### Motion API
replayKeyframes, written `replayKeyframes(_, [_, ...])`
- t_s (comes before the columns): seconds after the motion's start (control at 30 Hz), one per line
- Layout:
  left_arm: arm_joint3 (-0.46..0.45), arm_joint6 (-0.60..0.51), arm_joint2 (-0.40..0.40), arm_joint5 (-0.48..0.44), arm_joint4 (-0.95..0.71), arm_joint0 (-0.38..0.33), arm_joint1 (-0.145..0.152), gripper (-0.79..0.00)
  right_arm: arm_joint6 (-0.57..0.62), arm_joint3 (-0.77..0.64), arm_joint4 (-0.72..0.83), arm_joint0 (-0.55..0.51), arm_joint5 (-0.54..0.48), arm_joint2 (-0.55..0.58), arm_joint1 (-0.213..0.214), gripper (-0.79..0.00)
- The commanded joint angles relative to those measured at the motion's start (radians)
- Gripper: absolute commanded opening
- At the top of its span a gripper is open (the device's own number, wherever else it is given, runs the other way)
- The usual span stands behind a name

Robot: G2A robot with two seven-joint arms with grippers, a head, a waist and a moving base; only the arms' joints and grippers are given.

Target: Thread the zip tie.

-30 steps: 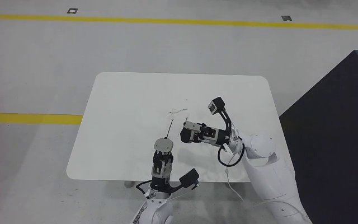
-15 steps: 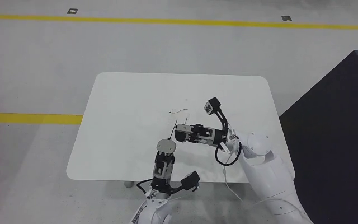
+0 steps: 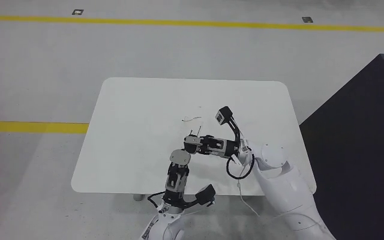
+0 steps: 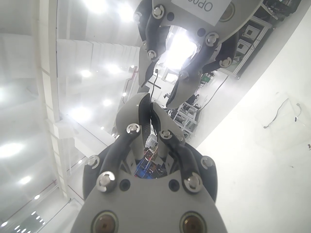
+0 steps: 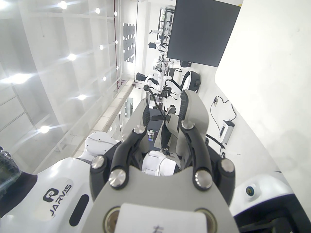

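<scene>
A thin black zip tie (image 4: pixel 154 81) stands up out of my left gripper (image 4: pixel 150 99), which is shut on its lower part. In the top view the left gripper (image 3: pixel 180 157) is near the table's front edge, pointing away from the robot. My right gripper (image 3: pixel 188 144) is just beyond it, coming in from the right. Its fingers are open, one on each side of the zip tie (image 5: pixel 153 98), not touching it. The right gripper (image 5: pixel 165 98) shows the tie's small head beyond its fingertips and the left gripper (image 5: pixel 166 120) between them. The tie's tip (image 3: pixel 196 132) sticks out past the right gripper.
The white table (image 3: pixel 132 120) bears a thin dark tie or wire (image 3: pixel 192 117) lying loose near its middle, beyond both grippers. It also shows in the left wrist view as dark strands (image 4: pixel 277 113). A dark partition (image 3: pixel 360 120) stands off the table's right side.
The right gripper has moved left, toward the left gripper, and now straddles the upright zip tie. The left gripper has shifted slightly, still holding the tie.
</scene>
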Motion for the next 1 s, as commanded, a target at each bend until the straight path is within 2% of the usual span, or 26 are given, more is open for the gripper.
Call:
replayKeyframes(0.0, [0.003, 0.004, 0.001, -0.003, 0.0, -0.001, 0.0, -0.785, -0.003, -0.002, 0.003, 0.0, -0.002, -0.003, 0.001, -0.573])
replayKeyframes(0.6, [0.009, 0.012, -0.005, -0.004, 0.0, -0.003, -0.003, -0.785, -0.044, -0.027, 0.009, -0.011, -0.03, 0.001, 0.012, -0.659])
replayKeyframes(0.97, [0.002, 0.014, -0.007, 0.009, 0.0, -0.001, -0.005, -0.785, -0.065, -0.023, -0.016, -0.006, -0.026, -0.011, 0.017, -0.619])
